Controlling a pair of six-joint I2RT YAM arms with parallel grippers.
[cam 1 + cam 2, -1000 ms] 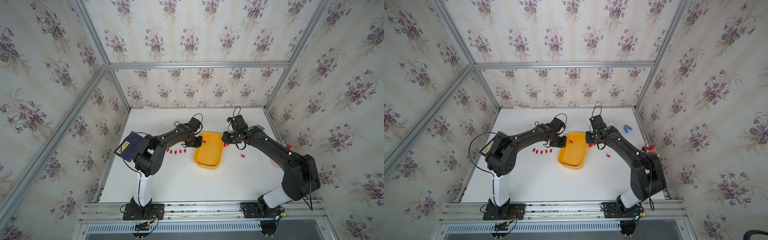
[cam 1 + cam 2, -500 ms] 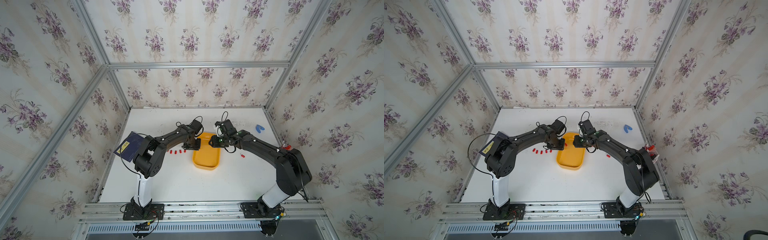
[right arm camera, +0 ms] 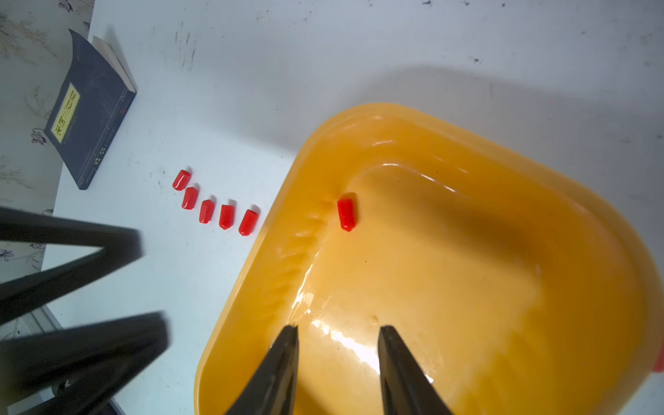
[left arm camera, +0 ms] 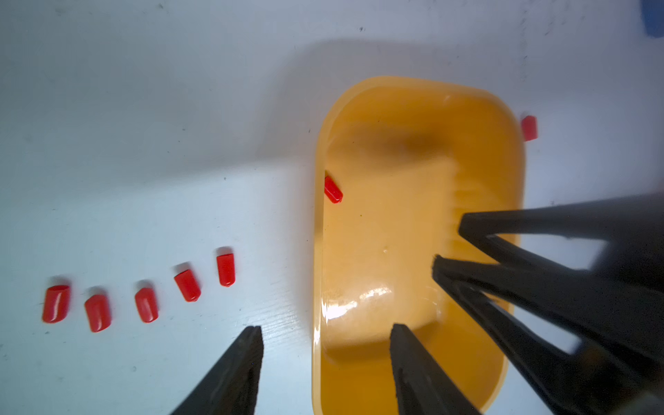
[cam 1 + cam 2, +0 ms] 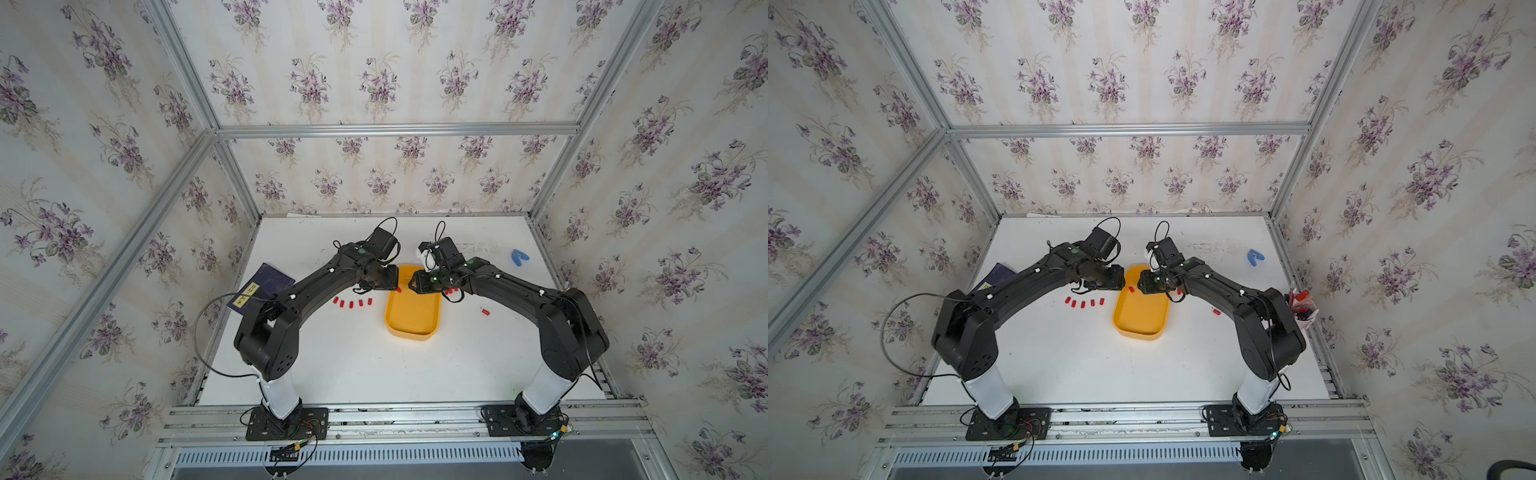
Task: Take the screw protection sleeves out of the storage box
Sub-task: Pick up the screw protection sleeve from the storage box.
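At the storage box, left gripper and right gripper hang spread; the booklet has an illegible yellow label.

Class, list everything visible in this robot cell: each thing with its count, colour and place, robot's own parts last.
storage box: one, yellow-orange, mid-table between the arms.
sleeve in the box: one, red, by the box's wall.
row of sleeves: five, red, on the table beside the box, left arm's side.
other sleeves: at least two, red, on the table, right arm's side.
booklet: one, dark navy with yellow label, table's left edge.
small blue object: one, blue, table's far right.
pink pot: one, holding red-capped items, table's right edge.
table: one, white.
left gripper: one, black, open, straddling the box's rim.
right gripper: one, black, open, over the box's inside.
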